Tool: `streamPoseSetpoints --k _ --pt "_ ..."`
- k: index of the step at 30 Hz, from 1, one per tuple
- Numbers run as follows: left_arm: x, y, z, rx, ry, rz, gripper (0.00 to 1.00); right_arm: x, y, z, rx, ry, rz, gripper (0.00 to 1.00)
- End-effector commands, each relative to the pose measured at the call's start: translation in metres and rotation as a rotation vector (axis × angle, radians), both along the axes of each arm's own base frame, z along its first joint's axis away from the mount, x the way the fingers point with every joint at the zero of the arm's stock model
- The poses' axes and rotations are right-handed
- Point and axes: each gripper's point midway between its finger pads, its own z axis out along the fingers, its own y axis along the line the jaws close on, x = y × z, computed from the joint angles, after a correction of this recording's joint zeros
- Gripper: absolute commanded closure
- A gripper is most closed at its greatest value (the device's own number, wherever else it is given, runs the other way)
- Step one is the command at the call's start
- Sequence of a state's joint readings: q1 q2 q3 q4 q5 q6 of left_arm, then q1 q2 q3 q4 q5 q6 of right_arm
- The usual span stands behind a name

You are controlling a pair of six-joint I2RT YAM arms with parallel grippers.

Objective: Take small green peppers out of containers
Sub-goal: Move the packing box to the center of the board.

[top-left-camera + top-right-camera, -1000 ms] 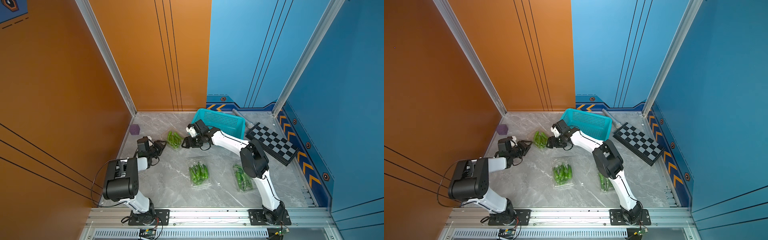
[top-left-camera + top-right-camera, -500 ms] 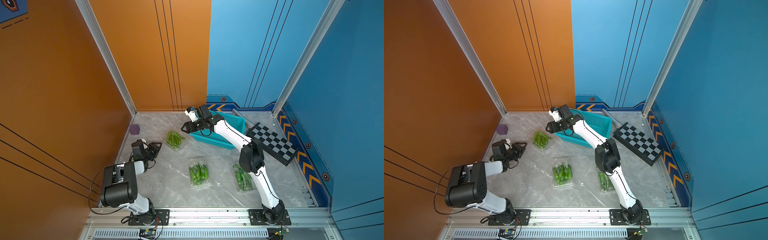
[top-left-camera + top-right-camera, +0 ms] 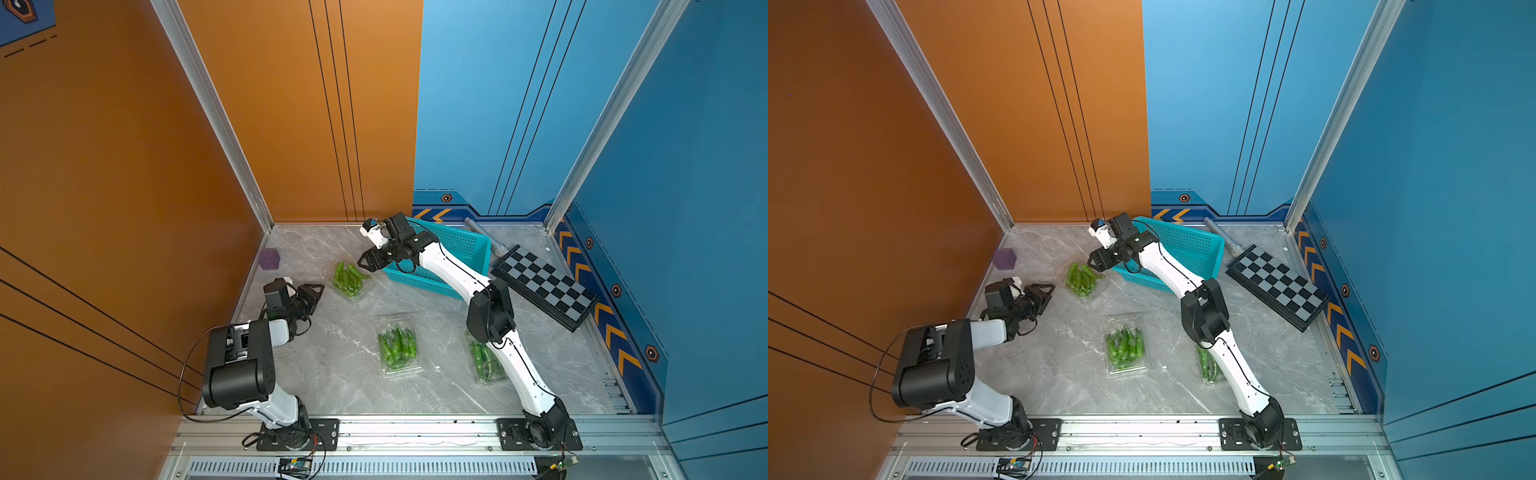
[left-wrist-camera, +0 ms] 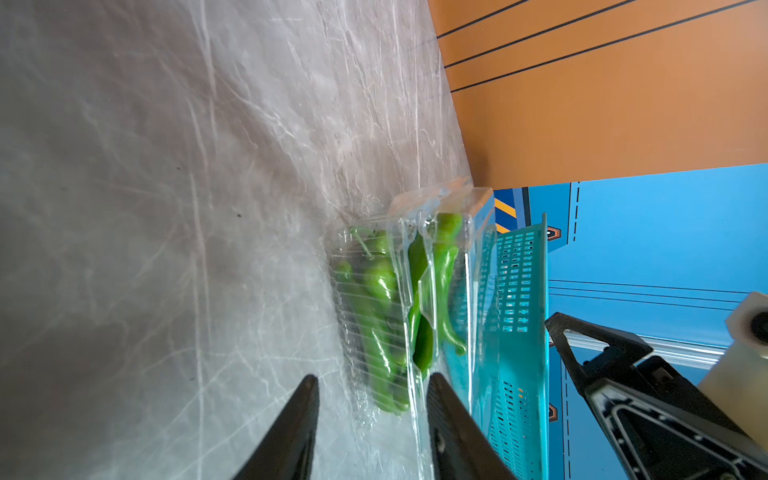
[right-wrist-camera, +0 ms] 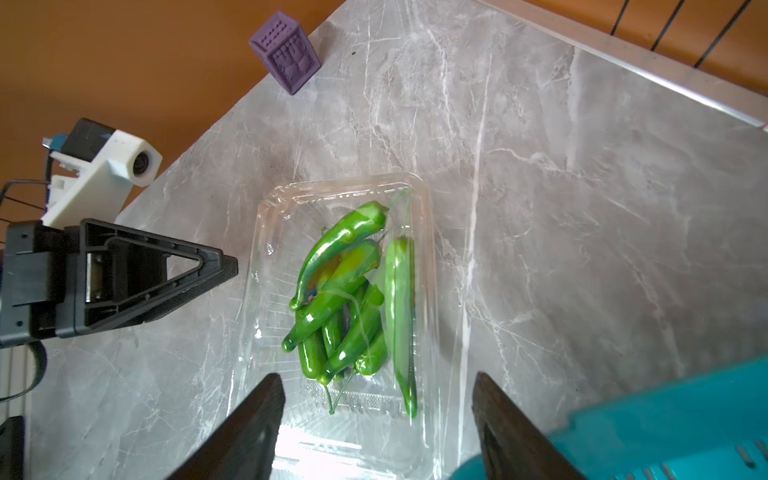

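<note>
Three clear containers of small green peppers lie on the marble floor: a far one (image 3: 362,293) (image 3: 1096,291), a middle one (image 3: 400,368) and a right one (image 3: 492,376) partly under my right arm. My right gripper (image 3: 366,264) (image 5: 378,379) hangs open over the far container's end by the basket, the peppers (image 5: 345,282) just ahead of its fingertips. Opposite it, my left gripper (image 3: 316,293) (image 4: 372,382) is low and open at the far container's (image 4: 453,203) other end, a small gap from it, and holds nothing.
A teal basket (image 3: 457,243) stands to the right of the far container, under my right forearm. A folded chessboard (image 3: 544,286) and a grey tool (image 3: 484,235) lie at the back right. A purple block (image 3: 269,258) sits by the orange wall.
My right gripper rose and swung back over the basket's corner, then came down at the far container with its jaws wider. My left gripper drew back a little from the container.
</note>
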State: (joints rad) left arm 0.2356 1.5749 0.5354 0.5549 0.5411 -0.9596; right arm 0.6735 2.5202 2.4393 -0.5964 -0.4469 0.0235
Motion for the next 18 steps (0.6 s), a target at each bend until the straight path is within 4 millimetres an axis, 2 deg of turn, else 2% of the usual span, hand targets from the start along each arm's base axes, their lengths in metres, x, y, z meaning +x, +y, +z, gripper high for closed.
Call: streamPoseSetpoints --k 1,5,18 --pt "0.006 -0.001 0.005 -0.013 -0.015 -0.021 0.55 -0.002 0.005 0.006 -0.037 -0.057 0.007 0.26" --pt "0.005 -0.003 0.004 -0.019 -0.01 -0.025 0.56 0.003 0.006 -0.008 -0.047 -0.047 -0.004 0.26" --pt "0.006 -0.004 0.004 -0.022 -0.012 -0.032 0.56 0.012 0.013 -0.03 -0.048 -0.049 -0.016 0.25"
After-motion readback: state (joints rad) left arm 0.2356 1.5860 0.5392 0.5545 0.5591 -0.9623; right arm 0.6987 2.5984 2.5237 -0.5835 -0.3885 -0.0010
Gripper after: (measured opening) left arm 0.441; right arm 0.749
